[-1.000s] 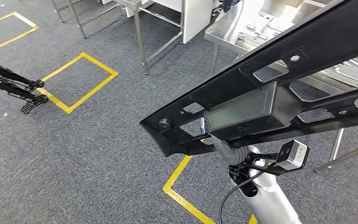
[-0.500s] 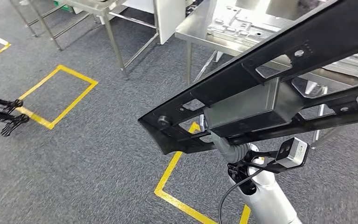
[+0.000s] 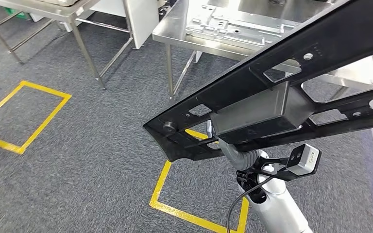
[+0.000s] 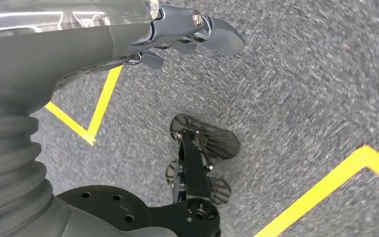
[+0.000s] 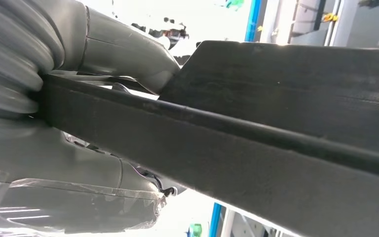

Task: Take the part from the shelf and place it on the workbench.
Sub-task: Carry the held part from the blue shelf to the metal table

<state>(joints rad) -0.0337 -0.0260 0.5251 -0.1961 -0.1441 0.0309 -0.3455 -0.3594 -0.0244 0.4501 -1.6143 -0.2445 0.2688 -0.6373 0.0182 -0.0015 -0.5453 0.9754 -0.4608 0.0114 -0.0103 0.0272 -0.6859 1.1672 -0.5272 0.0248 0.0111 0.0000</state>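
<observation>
The part (image 3: 238, 90) is a long black frame with cut-outs and a grey box (image 3: 257, 116) fixed to it, slanting across the head view from centre to upper right. My right hand (image 3: 233, 148) grips it from below, above the silver forearm. In the right wrist view the part (image 5: 276, 123) lies clamped between the thumb and fingers of my right hand (image 5: 94, 44). The steel workbench (image 3: 199, 42) stands ahead, behind the part, with flat metal pieces on its top. My left hand (image 4: 177, 34) hangs over the grey carpet with fingers apart, holding nothing.
Yellow tape squares (image 3: 29, 114) mark the grey carpet, one (image 3: 175, 208) just ahead of me. A second steel table (image 3: 73, 9) stands at the upper left, with a white panel (image 3: 141, 19) between the tables. The workbench's legs (image 3: 169, 73) reach down to the carpet.
The camera has moved: the whole floor has shifted left, and the workbench now sits more central and nearer. The part stays held the same way in my right hand.
</observation>
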